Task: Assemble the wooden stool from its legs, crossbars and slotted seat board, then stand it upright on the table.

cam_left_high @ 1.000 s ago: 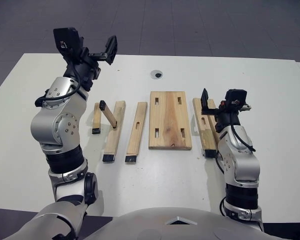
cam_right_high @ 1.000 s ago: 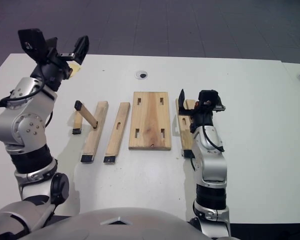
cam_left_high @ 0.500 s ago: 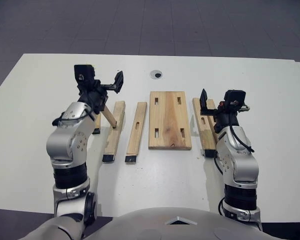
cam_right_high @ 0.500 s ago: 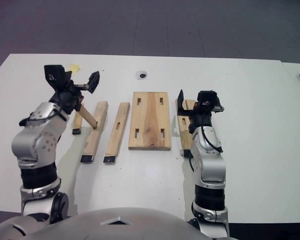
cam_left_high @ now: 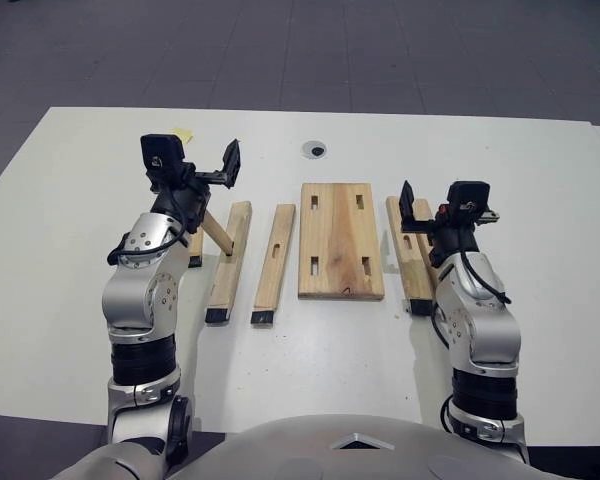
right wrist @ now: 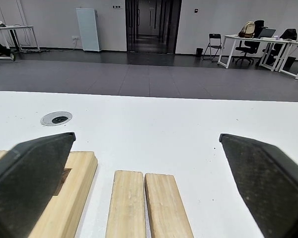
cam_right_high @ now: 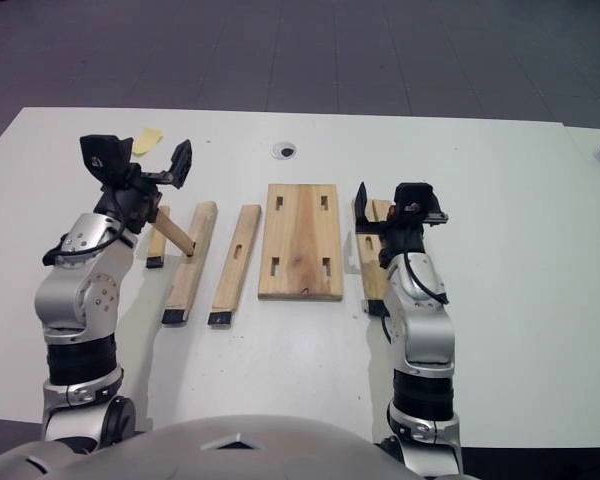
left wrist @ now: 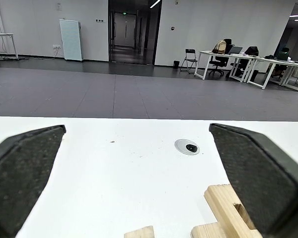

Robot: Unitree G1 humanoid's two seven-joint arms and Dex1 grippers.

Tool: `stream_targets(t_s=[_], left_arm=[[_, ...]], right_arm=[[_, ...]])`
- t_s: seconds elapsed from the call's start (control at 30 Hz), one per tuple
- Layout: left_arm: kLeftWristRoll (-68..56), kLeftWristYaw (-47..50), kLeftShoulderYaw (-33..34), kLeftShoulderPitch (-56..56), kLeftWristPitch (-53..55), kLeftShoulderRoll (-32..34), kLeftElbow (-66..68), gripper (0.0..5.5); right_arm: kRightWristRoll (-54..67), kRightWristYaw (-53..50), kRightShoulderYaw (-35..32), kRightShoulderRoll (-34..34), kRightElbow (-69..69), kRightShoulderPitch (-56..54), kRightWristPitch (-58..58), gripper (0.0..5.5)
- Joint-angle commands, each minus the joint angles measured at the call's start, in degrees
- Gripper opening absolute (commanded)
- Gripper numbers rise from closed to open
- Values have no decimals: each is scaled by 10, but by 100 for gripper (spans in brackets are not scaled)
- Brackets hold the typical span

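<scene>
Your left gripper (cam_left_high: 195, 168) hangs wide open and empty just above the tilted crossbar (cam_left_high: 216, 228), which looks lodged in the slotted leg (cam_left_high: 227, 262) — drop carelessly and a finger may knock it out of its slot. Your right gripper (cam_left_high: 438, 207), also spread and empty, sits over the paired legs (cam_left_high: 410, 255) beside the seat board (cam_left_high: 341, 240) — they lie touching, so you could pinch both.
</scene>
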Motion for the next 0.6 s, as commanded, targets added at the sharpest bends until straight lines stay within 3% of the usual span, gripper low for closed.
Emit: stream_targets(t_s=[0.03, 0.33, 0.6], left_arm=[[-11, -3, 13, -20, 26, 9, 3, 537], [-22, 13, 29, -60, 49, 12, -27, 537], [37, -2, -50, 46, 36, 20, 8, 537]], right_arm=[[-3, -7, -2, 7, 9, 0, -11, 540], [-4, -13, -4, 12, 21, 0, -25, 540], [-4, -15, -1, 15, 30, 4, -33, 540]])
